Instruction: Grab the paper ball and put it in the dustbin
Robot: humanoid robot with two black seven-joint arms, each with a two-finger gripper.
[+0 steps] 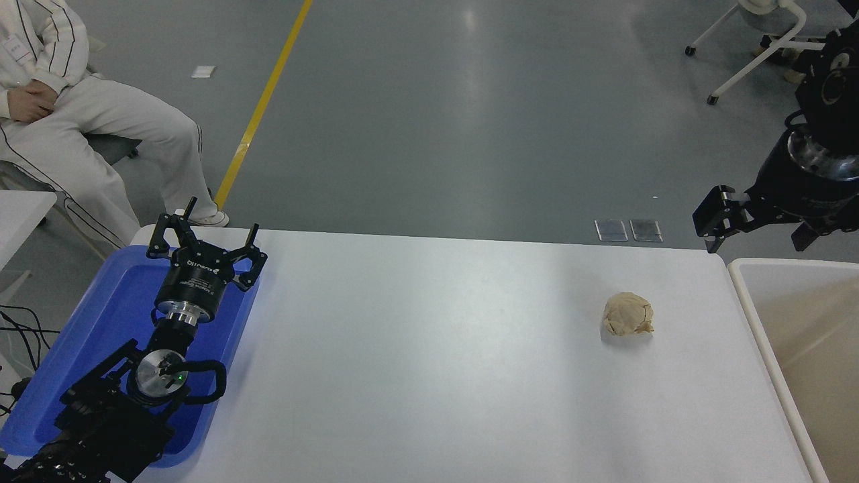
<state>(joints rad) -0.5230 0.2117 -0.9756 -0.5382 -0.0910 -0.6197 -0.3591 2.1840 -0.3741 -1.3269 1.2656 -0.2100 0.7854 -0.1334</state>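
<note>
White and broad, the surface (416, 376) fills the near half of the scene, with grey floor (470, 121) stretching away beyond its far edge. At the near left the left arm (121, 402) lies parked over a shallow blue tray (40, 396), pointing away, and the left gripper (205, 251) hangs above the tray's far end with its jaws spread wide and holding nothing. At the near right edge stands the dustbin (758, 315), its white rounded rim just beside the surface and its cream inner walls in view. Left of the bin, on the right part of the surface, rests the paper ball (627, 314), a wrinkled tan wad lying alone, apart from the bin and from both grippers. Farther back and higher, at the right edge, the right arm (815, 161) comes in, and the right gripper (721, 218) hovers over the far right corner of the surface, near the bin's far rim and well clear of the ball; whether its jaws are parted cannot be told from this angle. On the floor a yellow line (265, 100) runs away, a person in white clothes (80, 134) sits at the far left, and a white chair base (758, 47) stands at the far right.
</note>
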